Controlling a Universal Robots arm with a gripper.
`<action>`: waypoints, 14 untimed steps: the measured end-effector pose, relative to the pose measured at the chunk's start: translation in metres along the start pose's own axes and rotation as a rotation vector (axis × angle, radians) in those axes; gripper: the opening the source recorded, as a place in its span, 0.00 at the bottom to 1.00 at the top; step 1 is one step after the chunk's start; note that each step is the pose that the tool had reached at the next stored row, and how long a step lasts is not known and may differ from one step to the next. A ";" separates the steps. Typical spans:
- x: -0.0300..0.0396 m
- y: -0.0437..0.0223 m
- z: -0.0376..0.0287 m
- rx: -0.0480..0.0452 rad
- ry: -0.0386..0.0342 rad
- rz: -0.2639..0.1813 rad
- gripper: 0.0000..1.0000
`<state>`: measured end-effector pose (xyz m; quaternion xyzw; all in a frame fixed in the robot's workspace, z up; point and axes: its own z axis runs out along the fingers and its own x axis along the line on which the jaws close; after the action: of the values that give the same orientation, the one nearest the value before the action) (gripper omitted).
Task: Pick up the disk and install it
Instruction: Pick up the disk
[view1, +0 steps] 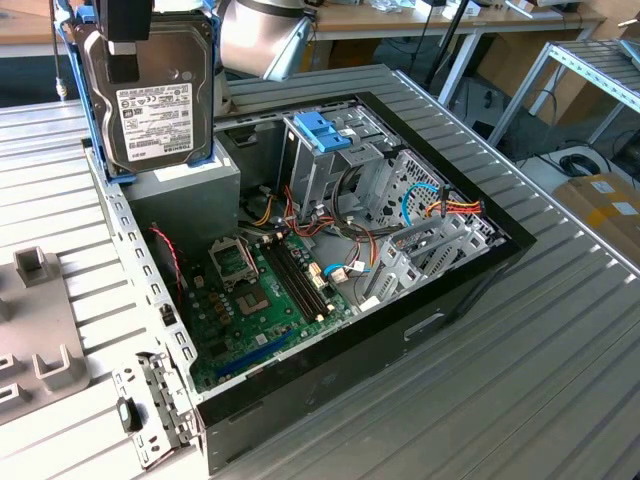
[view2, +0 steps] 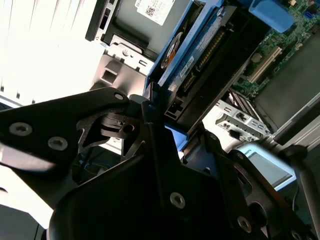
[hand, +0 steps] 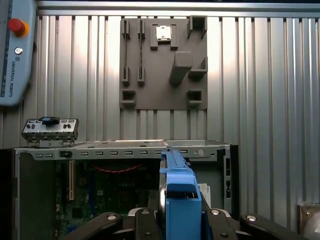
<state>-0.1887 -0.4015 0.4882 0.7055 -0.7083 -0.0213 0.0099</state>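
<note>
gripper (hand: 180, 222) clenched on the disk (view1: 150, 90), clamped across its light blue frame (hand: 179, 197); disk is clear of everything, held on edge, labelled face toward the exterior camera, long axis roughly vertical; it hangs over the power-supply box (view1: 190, 195) at the corner of the open case (view1: 420, 330) on the exterior view's left; case sits on the ribbed tabletop (view1: 560, 380)

relation that matters: the drive cage (view1: 330, 165) with the blue handle (view1: 325, 130) sits inside the case, lower than the disk and toward the exterior view's right of it; disk and cage well apart; loose cables (view1: 450, 208) bunch inside the case on the near side of the cage; motherboard (view1: 260, 290) lies on the case floor between cage and near wall

in the first wrist view the disk reads as a thin blue edge running from the gripper toward the case wall

hard to make out: gripper body cut off at the exterior view's upper edge; actual contact on the frame is masked by the linkages in both wrist views; connector edge (view2: 212, 47) shows in the second wrist view, but how it lines up with the cage I can't tell; can't see which cage slot is free
</note>
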 end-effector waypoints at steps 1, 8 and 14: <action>0.0000 -0.0003 0.0000 0.0000 0.0000 0.000 0.37; 0.0000 -0.0028 0.0001 0.0000 0.0000 0.000 0.37; 0.0000 -0.0045 0.0002 0.0000 0.0000 0.000 0.37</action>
<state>-0.1842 -0.4015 0.4878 0.7055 -0.7083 -0.0213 0.0099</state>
